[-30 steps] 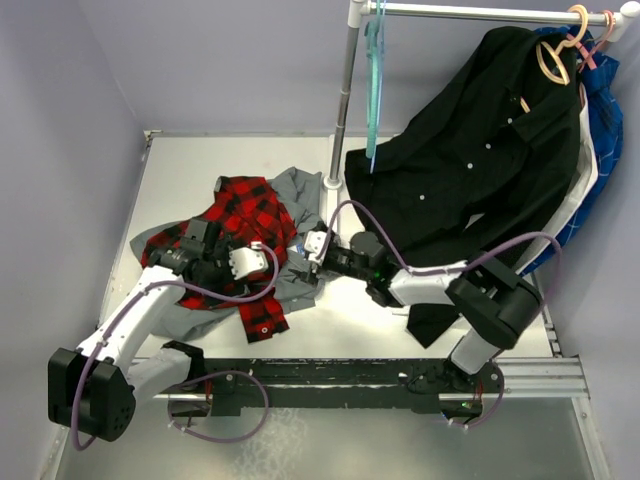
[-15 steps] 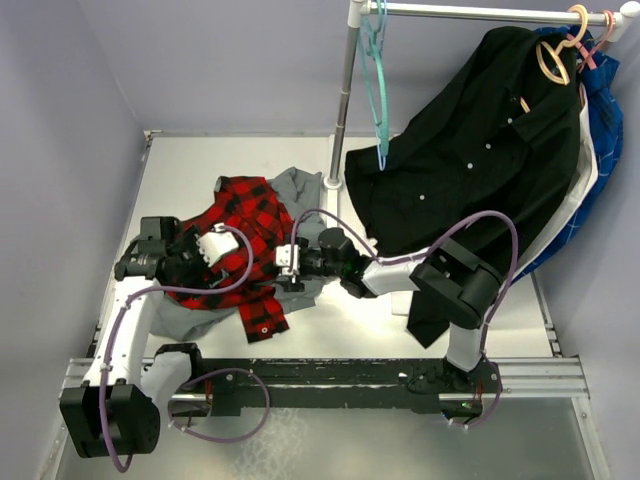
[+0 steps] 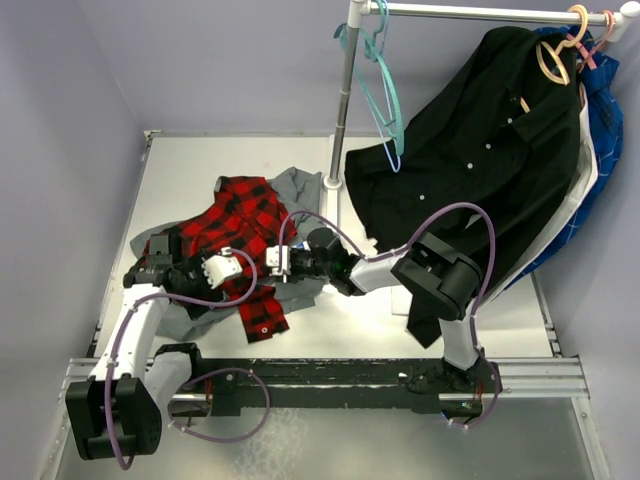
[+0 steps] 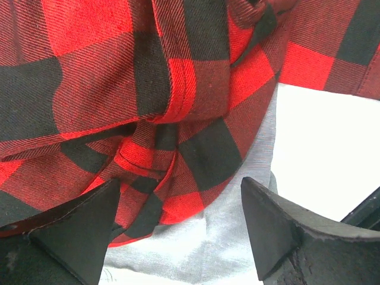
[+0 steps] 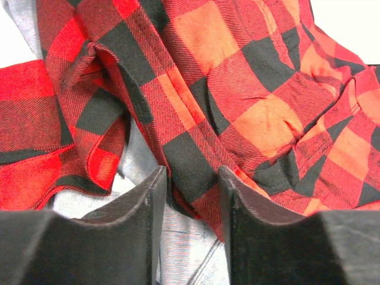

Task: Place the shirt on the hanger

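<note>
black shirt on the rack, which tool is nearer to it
Right. The right tool is over the plaid shirt, left of the black shirt; the left tool is farther left.

left pincer wide apart | plaid shirt bunched ahead, atop grey shirt | table right
</note>
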Tool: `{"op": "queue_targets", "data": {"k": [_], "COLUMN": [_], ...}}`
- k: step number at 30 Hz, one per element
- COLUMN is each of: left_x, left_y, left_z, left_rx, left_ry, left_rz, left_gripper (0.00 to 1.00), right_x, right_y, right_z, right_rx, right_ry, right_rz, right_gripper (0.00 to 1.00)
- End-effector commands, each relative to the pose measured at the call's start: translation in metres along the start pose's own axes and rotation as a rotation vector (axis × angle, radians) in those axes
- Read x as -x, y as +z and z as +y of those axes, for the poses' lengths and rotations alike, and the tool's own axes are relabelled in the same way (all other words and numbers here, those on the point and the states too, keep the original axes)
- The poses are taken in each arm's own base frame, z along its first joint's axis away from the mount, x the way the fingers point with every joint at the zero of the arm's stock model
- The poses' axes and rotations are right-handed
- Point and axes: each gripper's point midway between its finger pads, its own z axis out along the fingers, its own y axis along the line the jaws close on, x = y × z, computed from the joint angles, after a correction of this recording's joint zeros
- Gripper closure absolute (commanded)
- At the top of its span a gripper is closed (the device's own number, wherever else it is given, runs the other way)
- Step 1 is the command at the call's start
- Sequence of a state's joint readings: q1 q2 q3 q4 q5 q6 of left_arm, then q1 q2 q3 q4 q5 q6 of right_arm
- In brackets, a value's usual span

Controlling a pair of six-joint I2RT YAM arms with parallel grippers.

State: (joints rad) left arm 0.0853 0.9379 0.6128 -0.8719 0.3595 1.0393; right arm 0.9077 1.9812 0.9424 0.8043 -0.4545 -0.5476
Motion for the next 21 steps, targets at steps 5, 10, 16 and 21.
{"op": "queue_targets", "data": {"k": [5, 10, 16, 21], "left_x": [0.001, -0.002, -0.009, -0.009], "left_y": [0.011, 0.015, 0.014, 0.005], "left_z": [0.026, 0.034, 0.043, 0.054], "left_rx": [0.056, 0.068, 0.085, 0.108], "left_ry": [0.025, 0.022, 0.017, 0.012], "left_rz": [-0.001, 0.004, 0.016, 0.002], "left_gripper": [0.18, 0.3, 0.56, 0.64], "right_x": [0.025, 0.023, 0.029, 0.031], "right_y": [-0.006, -0.017, -0.033, -0.049], "right_z": [-0.038, -0.045, -0.057, -0.073], "right_rx": [-0.126, -0.172, -0.218, -0.268], "right_ry": [-0.06, -0.089, -0.097, -0.103], "right_rz": [-0.008, 0.021, 0.026, 0.037], "right_gripper": [0.71, 0.9, 1.0, 1.0]}}
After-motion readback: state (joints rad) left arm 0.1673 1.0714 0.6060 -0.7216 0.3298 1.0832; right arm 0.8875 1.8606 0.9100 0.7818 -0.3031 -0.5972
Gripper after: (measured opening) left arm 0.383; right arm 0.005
